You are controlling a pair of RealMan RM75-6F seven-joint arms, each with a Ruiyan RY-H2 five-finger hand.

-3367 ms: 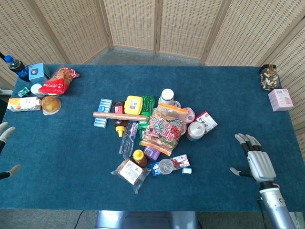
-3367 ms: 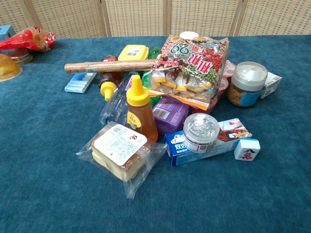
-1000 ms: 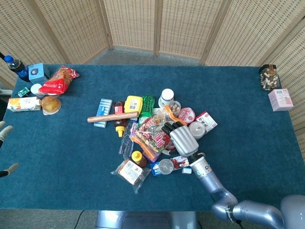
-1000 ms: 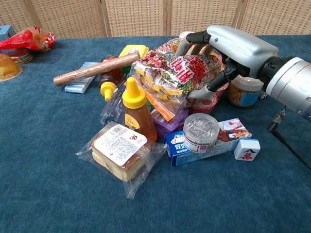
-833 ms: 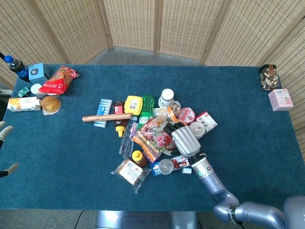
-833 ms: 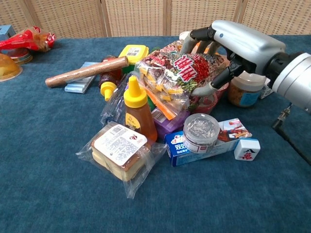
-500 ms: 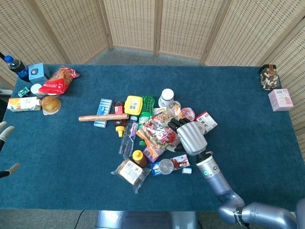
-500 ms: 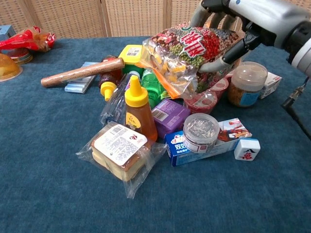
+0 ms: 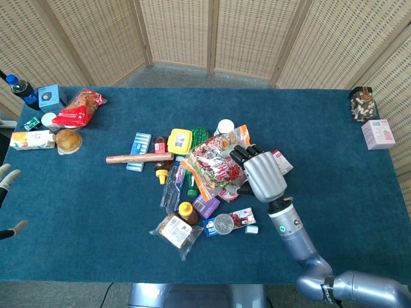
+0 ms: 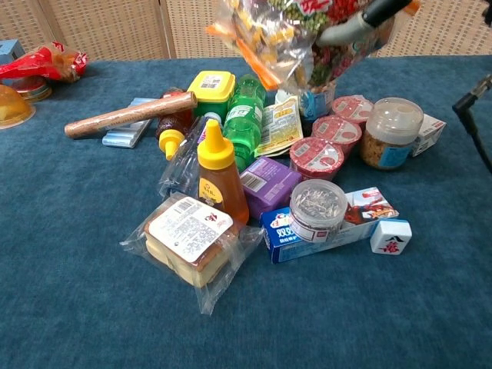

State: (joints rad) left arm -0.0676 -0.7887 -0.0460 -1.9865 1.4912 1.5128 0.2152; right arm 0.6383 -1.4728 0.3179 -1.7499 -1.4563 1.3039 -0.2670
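Snack bag [image 9: 215, 163] in right hand [image 9: 262, 176] (aloft)

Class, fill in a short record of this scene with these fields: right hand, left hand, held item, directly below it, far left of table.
right hand: right hand grips the snack bag
left hand: left hand at the table's left edge, fingers apart, holding nothing
held item: snack bag, lifted above the pile
directly below it: green bottle, red-lidded cups
far left of table: red packet, blue box
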